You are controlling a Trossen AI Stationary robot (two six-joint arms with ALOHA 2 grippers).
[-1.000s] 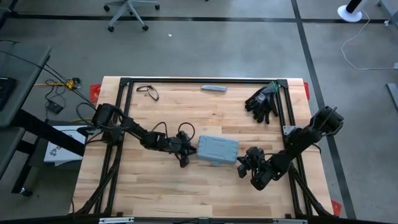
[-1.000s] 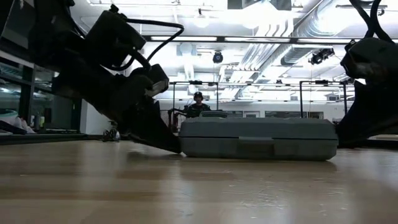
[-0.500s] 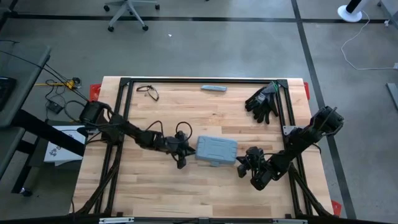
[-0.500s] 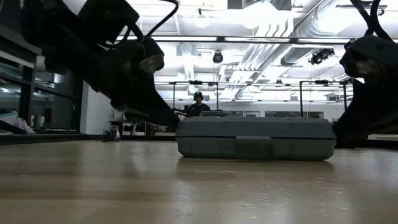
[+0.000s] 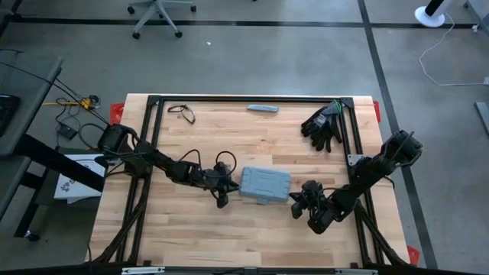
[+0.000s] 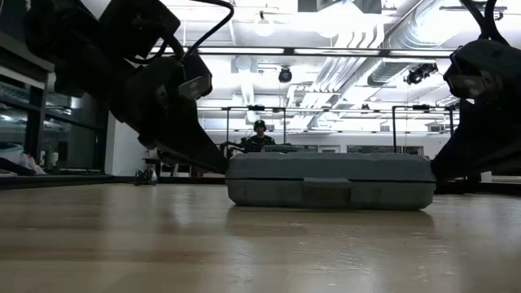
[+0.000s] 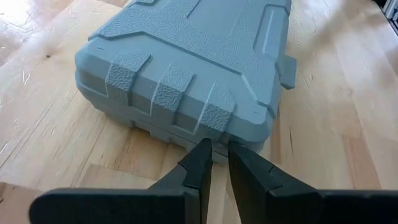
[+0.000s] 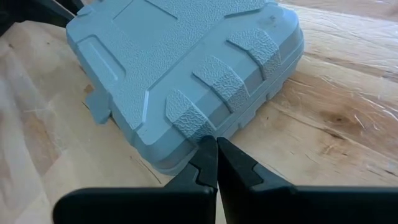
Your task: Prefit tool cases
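Mid-worktop: closed tool case nudged slightly leftward over last second. Left pincer narrowly parted at one end; right pincer shut at other; nothing gripped. Case being squared, lid unopened.

Wooden desk with a black frame around the edge. Black gloves near the far right corner, in a loose heap. Slim grey bar at the far edge, near the middle. Glasses toward the far left corner, well apart from the bar. Red clamps at the desk corners. Office chair on the grey floor beyond. White fan base and white cable on the floor to the right. Person far back in the room, under bright ceiling lights.
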